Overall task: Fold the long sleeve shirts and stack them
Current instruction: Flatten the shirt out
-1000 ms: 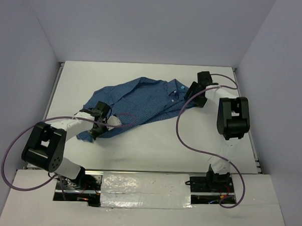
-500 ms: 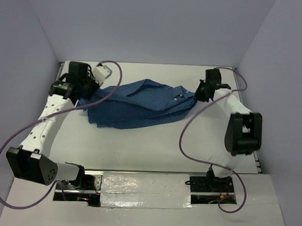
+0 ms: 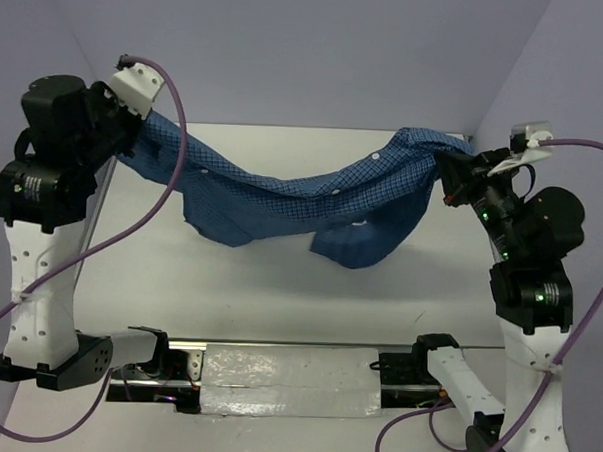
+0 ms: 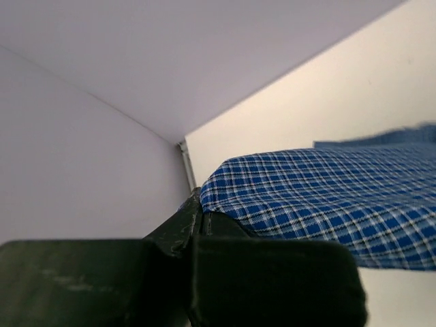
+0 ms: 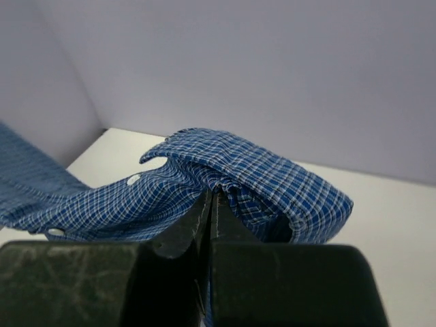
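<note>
Left gripper (image 4: 198, 216) and right gripper (image 5: 210, 204) each clamp the shirt (image 3: 303, 201), sagging between them above the table (image 3: 279, 285); I judge spreading underway, lowering it flat next.

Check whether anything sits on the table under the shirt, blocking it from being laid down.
Nothing visible does. The shirt hangs between the left gripper and right gripper, both shut on it, above bare table.
</note>
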Motion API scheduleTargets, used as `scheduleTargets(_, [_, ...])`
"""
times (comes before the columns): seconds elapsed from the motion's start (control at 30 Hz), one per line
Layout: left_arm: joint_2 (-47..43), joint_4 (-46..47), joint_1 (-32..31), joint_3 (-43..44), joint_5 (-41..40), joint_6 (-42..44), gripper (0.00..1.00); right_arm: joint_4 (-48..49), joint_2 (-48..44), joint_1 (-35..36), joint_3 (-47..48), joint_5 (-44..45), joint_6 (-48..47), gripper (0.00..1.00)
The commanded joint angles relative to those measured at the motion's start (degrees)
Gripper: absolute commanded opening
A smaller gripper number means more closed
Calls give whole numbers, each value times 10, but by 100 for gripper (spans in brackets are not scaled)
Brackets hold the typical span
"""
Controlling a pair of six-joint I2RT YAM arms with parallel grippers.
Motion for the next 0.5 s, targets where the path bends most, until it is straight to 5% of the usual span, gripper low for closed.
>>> scheduleTargets(0.0, [6,1,9,50,-6,-12,0,-44,14,-2,56,-100,-48,0])
scheduleTargets(0.2, [118,82,87,33,23,-7,0,9,119,-3,47,-139,6,0])
scheduleTargets(0.33, [337,95,114,144,47,-52,0,42,282,0,93,-66,41,0])
scheduleTargets(0.43, [500,87,115,266,62,-97,38,7,456,1,230,-6,71,29])
scheduleTargets(0.47, [538,88,115,292,61,-111,71,-10,553,-1,280,4,83,56])
